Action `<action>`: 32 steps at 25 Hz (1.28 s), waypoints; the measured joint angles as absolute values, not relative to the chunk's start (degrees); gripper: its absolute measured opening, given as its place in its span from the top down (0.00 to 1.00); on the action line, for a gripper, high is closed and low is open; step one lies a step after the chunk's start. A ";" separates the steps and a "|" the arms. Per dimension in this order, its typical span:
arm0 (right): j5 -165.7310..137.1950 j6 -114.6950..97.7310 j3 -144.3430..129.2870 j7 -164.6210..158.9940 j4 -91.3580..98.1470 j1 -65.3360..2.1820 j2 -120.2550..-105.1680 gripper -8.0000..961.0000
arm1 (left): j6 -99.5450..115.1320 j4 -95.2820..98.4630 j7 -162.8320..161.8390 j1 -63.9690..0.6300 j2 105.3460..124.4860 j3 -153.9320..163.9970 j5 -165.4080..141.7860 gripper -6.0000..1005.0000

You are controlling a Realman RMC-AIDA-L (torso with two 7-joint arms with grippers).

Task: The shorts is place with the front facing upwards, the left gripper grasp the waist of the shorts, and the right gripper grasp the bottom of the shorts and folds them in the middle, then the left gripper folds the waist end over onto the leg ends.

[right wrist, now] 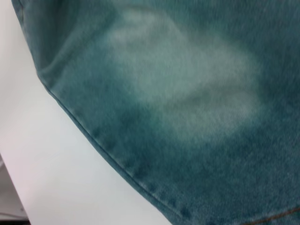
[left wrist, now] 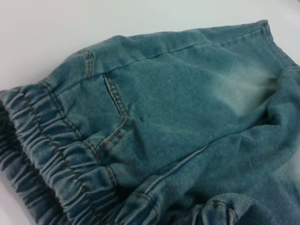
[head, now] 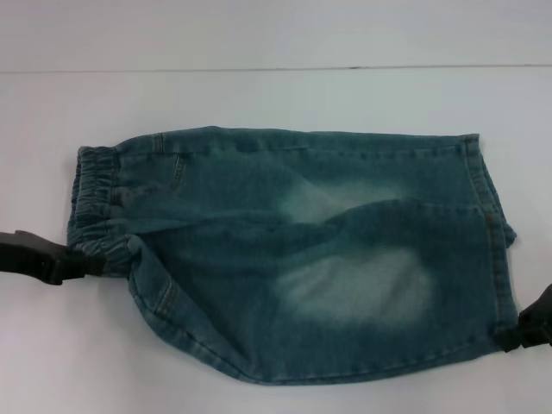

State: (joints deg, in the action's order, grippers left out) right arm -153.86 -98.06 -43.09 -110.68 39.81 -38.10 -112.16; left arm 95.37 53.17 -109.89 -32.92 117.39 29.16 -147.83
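Faded blue denim shorts (head: 302,250) lie across the white table, with the elastic waist (head: 90,185) at the left and the leg ends (head: 485,207) at the right. At the near left corner the waist is bunched into my left gripper (head: 79,261), which is shut on it. My right gripper (head: 511,335) is closing on the near right corner of the leg hem. The near half of the cloth is rumpled and raised. The left wrist view shows the waist (left wrist: 51,159) and a pocket seam (left wrist: 115,101). A pale worn patch (right wrist: 187,93) and the hem edge fill the right wrist view.
The white table (head: 259,95) runs all round the shorts, and its far edge shows as a thin line across the back. Both arms enter from the near sides of the head view.
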 joint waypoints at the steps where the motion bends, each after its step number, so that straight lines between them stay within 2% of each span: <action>1: -153.84 -98.37 -42.21 -110.20 39.88 -38.03 -112.05 0.94 | 95.55 53.17 -110.06 -33.04 117.34 29.07 -147.82 0.95; 10: -142.04 -99.17 -30.99 -106.73 41.11 -36.74 -109.54 0.94 | 95.29 54.95 -118.37 -35.50 115.85 27.20 -146.91 0.96; 15: -133.61 -92.19 -29.36 -105.46 38.74 -35.67 -109.55 0.94 | 89.78 55.51 -124.82 -37.23 115.21 24.32 -146.48 0.96; 22: -123.64 -77.87 -28.42 -100.96 31.09 -34.94 -111.29 0.93 | 82.88 54.41 -128.49 -37.22 116.22 24.30 -144.97 0.96; 23: -123.25 -76.19 -28.41 -100.47 30.52 -35.04 -111.67 0.93 | 81.56 53.60 -128.66 -37.43 116.35 24.33 -144.96 0.96; 24: -123.07 -72.12 -28.42 -100.20 30.32 -35.37 -112.82 0.93 | 80.47 52.84 -128.73 -37.66 116.43 24.38 -144.95 0.96; 25: -123.07 -72.12 -28.42 -100.20 30.32 -35.37 -112.82 0.93 | 79.16 52.09 -128.74 -37.90 116.52 24.51 -144.94 0.96; 29: -123.00 -63.53 -28.59 -99.31 30.80 -35.78 -115.33 0.93 | 74.70 51.26 -128.76 -38.36 117.49 24.78 -144.73 0.96; 32: -122.97 -59.33 -28.68 -98.33 30.05 -36.22 -116.08 0.93 | 71.80 51.09 -128.76 -38.45 118.00 24.86 -144.35 0.95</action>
State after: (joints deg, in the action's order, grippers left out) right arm -122.97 -59.33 -28.68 -98.33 30.05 -36.22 -116.08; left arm 71.81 51.09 -128.76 -38.45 118.00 24.86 -144.35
